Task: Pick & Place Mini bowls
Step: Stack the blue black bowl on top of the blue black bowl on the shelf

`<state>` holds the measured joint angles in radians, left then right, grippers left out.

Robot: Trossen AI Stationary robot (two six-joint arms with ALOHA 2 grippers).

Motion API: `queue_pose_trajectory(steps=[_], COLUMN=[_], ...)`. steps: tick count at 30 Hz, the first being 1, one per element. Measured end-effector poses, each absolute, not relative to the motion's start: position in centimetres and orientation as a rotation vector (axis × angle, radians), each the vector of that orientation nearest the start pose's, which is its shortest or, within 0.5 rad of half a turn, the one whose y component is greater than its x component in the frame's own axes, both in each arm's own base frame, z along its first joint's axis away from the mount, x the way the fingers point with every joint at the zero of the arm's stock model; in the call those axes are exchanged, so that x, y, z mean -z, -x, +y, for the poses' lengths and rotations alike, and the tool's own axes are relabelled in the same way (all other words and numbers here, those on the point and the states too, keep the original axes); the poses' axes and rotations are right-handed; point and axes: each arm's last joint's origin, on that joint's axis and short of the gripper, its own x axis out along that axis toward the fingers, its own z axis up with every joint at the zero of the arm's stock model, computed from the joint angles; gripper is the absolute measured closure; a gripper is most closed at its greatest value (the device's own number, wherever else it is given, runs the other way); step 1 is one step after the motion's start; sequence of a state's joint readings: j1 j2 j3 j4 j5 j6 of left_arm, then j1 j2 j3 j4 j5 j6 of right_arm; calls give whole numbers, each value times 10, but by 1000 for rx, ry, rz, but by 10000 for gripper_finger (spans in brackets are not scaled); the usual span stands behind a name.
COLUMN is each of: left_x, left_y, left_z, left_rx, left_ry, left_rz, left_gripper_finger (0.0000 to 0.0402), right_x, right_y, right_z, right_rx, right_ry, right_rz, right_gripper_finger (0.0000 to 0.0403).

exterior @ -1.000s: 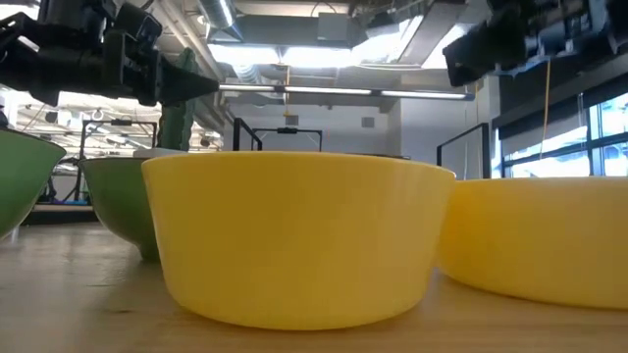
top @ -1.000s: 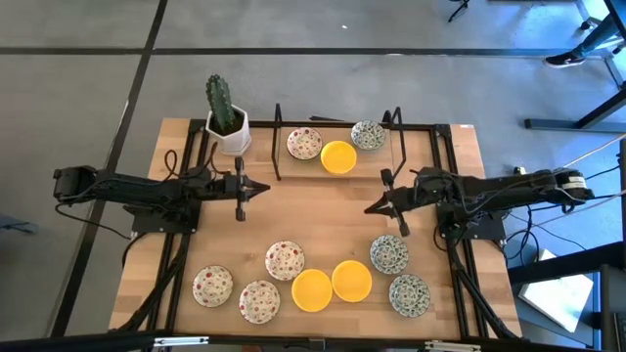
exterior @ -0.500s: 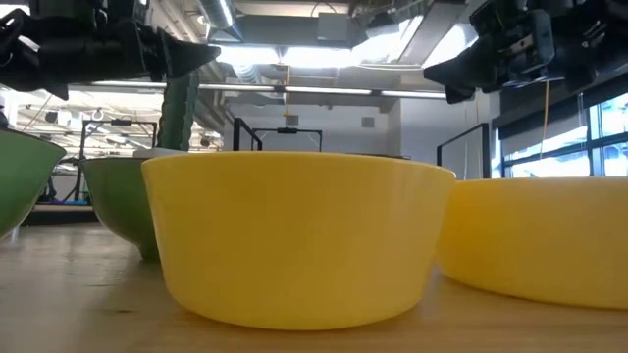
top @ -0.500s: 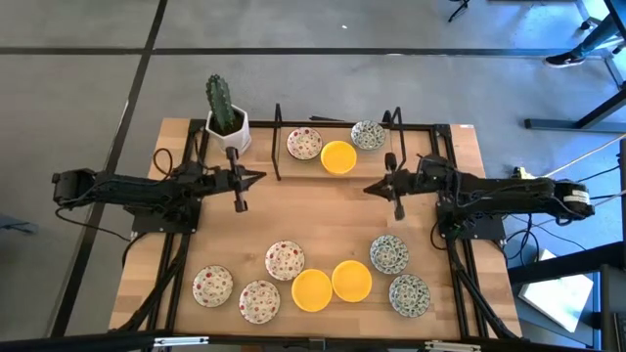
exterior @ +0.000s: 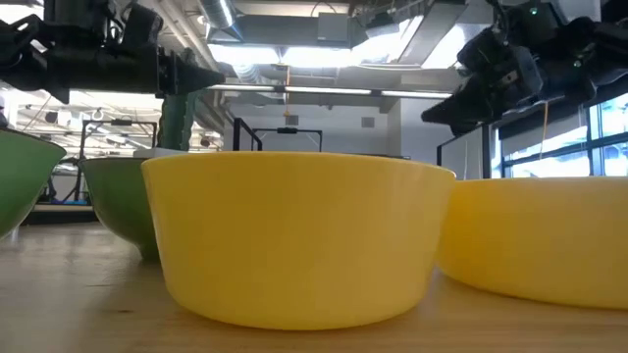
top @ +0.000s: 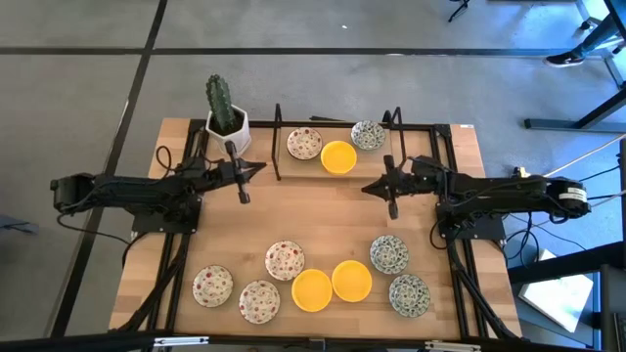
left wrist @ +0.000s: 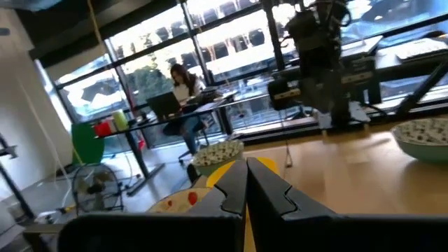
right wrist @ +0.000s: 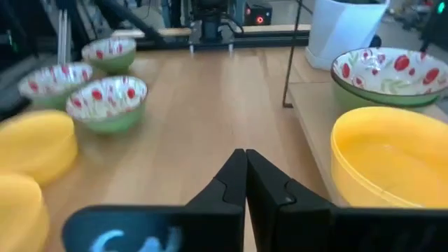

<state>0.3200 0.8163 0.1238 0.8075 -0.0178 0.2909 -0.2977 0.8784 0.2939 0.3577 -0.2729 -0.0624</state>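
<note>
Both tools are pressed together, empty; the right tool (top: pixel 369 188) is nearer the yellow bowl (top: pixel 338 156), just ahead.

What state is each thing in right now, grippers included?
left gripper: shut, empty, above the table
right gripper: shut, empty, above the table
three mini bowls at the far edge: upright, side by side
seven mini bowls near the front: upright, empty
cactus pot: upright, far left corner

The wooden table (top: pixel 323 220) bears seven mini bowls (top: pixel 311 289) along its near edge, and a potted cactus (top: pixel 224 115), perhaps on its corner.
</note>
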Motion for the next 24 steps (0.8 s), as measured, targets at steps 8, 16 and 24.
queue_pose_trajectory(steps=[8, 16, 24], left_x=[-188, -186, -183], left_y=[-154, -154, -154], left_z=[54, 54, 54], left_rx=[-322, -319, -315], left_ry=[-260, -221, -200], left_rz=[16, 31, 66], left_gripper_finger=[397, 397, 397], right_x=[-247, -279, -266], right_y=[-195, -200, -195], right_z=[-36, -12, 8], right_rx=[105, 351, 231], right_ry=[-190, -349, -398], right_rz=[483, 1003, 1221], right_gripper_finger=[397, 387, 280])
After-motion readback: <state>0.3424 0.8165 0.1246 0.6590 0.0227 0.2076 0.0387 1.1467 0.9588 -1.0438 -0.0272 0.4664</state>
